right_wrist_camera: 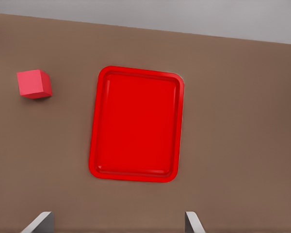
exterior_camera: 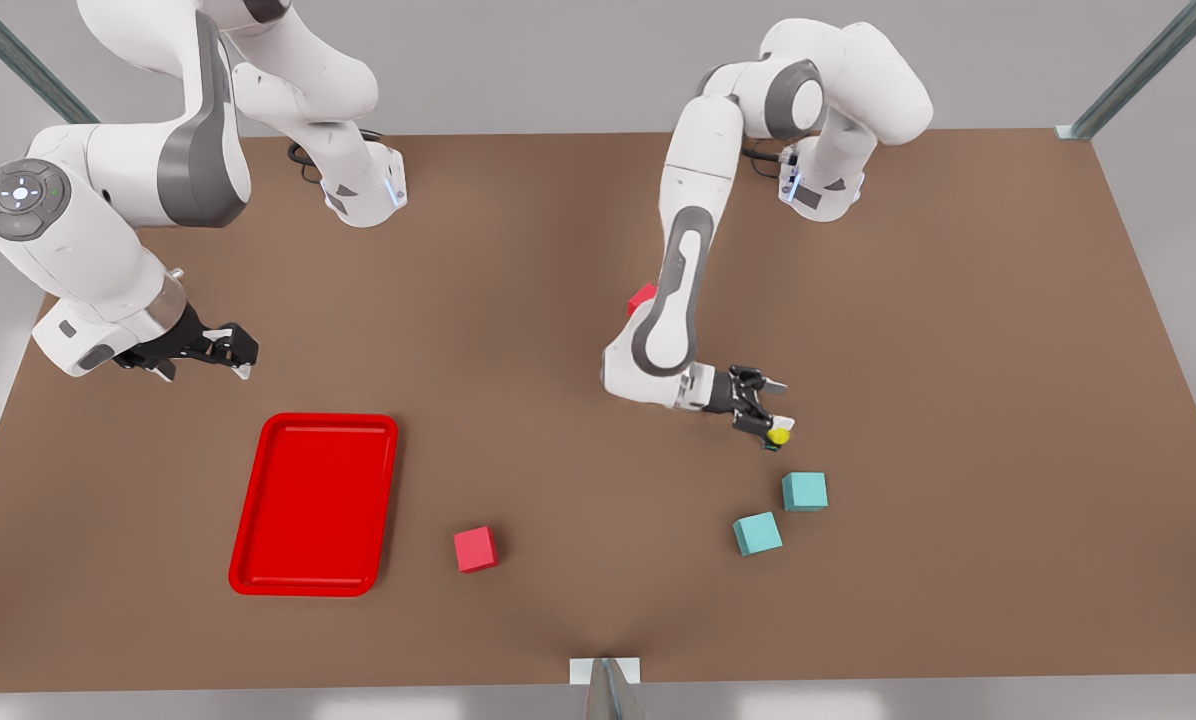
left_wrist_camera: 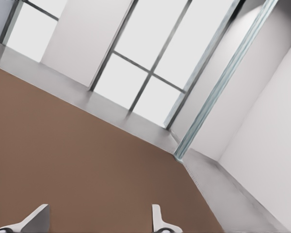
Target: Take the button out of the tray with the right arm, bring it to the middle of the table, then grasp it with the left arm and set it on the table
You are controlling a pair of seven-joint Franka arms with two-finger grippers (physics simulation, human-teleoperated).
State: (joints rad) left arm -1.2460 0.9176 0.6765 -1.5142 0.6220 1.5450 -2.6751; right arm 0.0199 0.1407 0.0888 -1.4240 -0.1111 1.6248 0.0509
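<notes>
Button (exterior_camera: 779,435) sits by your left end effector (exterior_camera: 770,412), fingers spread wide so it can rest on the table (exterior_camera: 958,400), while your right end effector (exterior_camera: 238,352) waits open near the tray (exterior_camera: 328,420).

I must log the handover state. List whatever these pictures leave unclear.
- Button, front view: too small, and the left gripper at it covers its body. Whether it is held or rests on the table cannot be told.
- Red cube, front view: mostly hidden behind the left arm's forearm.
- Right gripper, waiting open near the tray: the right wrist view's bottom edge cuts off all but its fingertips.
</notes>
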